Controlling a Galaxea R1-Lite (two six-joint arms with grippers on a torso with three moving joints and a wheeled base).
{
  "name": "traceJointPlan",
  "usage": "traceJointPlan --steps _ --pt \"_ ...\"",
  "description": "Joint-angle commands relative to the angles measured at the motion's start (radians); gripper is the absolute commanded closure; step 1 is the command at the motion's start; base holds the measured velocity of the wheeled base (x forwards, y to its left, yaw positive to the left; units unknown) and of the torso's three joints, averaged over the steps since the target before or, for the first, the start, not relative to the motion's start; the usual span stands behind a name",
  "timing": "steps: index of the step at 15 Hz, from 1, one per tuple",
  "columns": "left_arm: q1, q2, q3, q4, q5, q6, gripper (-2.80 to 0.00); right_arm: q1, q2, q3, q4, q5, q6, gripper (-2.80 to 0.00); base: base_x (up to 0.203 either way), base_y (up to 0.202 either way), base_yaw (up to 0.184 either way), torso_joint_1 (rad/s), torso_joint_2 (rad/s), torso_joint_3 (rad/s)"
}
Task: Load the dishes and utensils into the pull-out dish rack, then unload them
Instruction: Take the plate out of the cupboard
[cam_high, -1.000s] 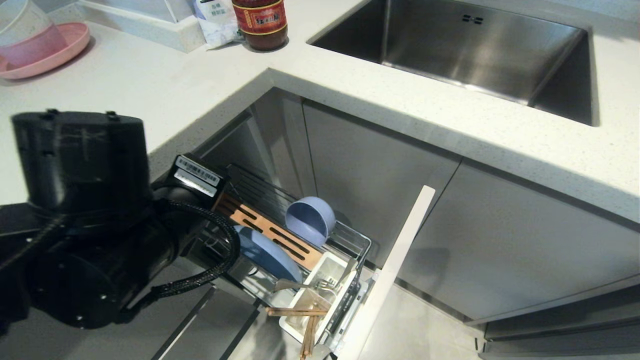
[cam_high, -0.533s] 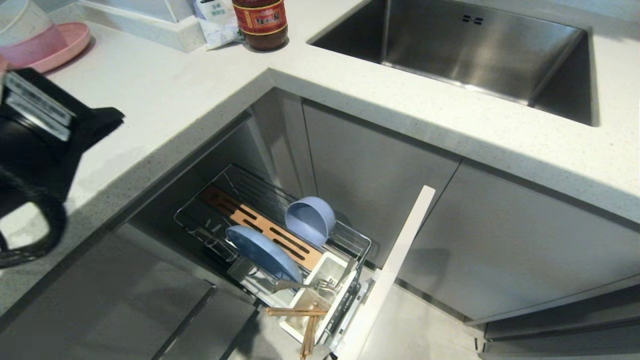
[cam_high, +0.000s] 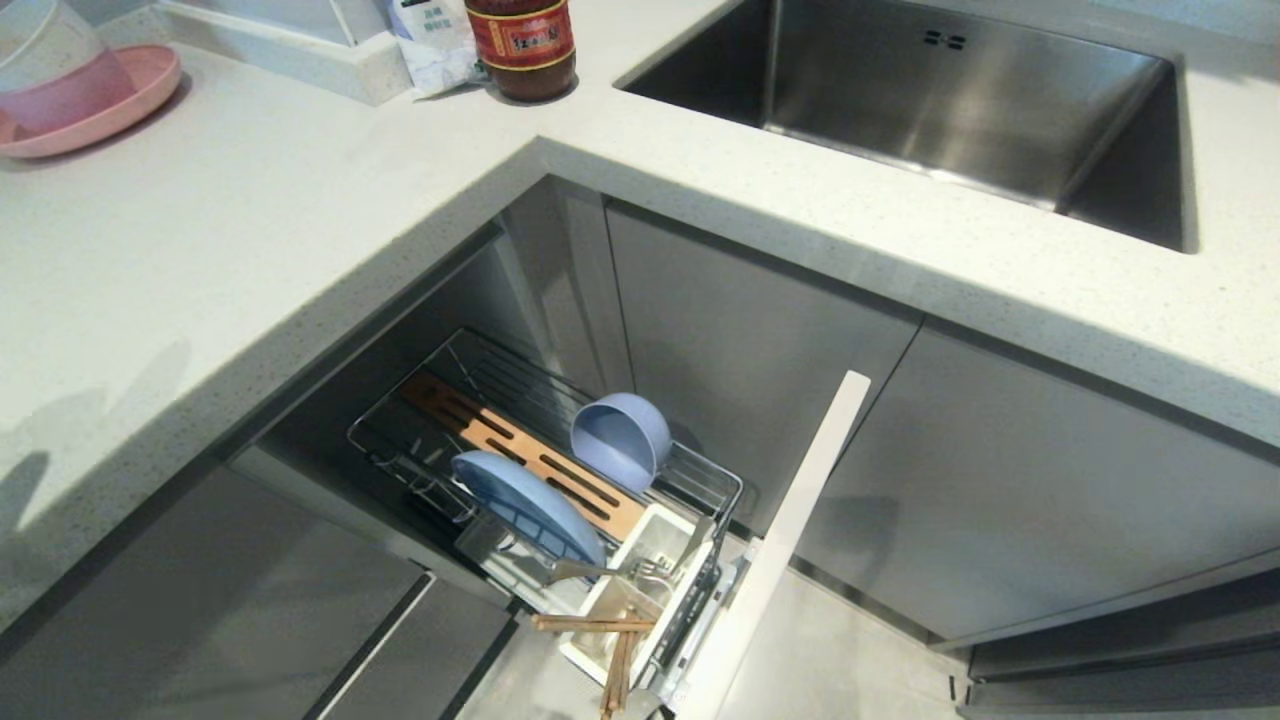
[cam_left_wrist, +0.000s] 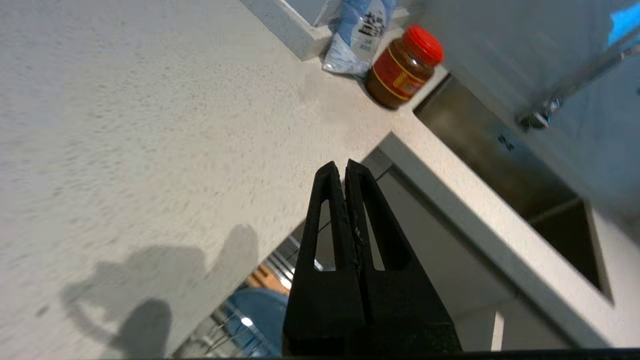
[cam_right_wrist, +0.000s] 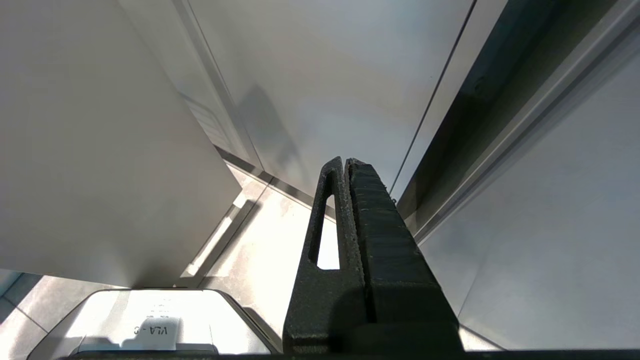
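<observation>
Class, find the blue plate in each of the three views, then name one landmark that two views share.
Head view: the plate stands on edge in the rack, beside the wooden strip.
Left wrist view: a blue patch of the plate shows beside the shut left gripper.
Right wrist view: not in it.
Shared landmark: the red-labelled jar by the sink.

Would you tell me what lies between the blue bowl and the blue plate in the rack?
In the head view, the slotted wooden strip runs between the bowl and the plate; nothing else sits in that stretch of the rack.
</observation>
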Motion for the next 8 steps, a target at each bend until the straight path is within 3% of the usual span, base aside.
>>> traceJointPlan --steps 1,4,6,8 --pt "0.071 -0.183 0.009 0.104 -0.08 0.05 0.0 -0.001 -0.003 0.002 0.0 0.0 0.0 0.0 0.0 0.0 0.0 0.0 0.0 0.0" --pt "0.099 -0.348 0.087 0.231 -0.116 0.167 0.0 0.001 -0.003 0.002 0.0 0.0 0.0 0.0 0.0 0.0 0.0 0.0 0.0 0.0" --pt "0.107 -0.359 0.151 0.258 -0.023 0.205 0.0 0.001 -0.003 0.002 0.0 0.0 0.0 0.0 0.0 0.0 0.0 0.0 0.0 0.0" --pt "0.177 -0.36 0.155 0.266 -0.108 0.213 0.0 0.0 -0.004 0.002 0.0 0.0 0.0 0.0 0.0 0.0 0.0 0.0 0.0 0.0"
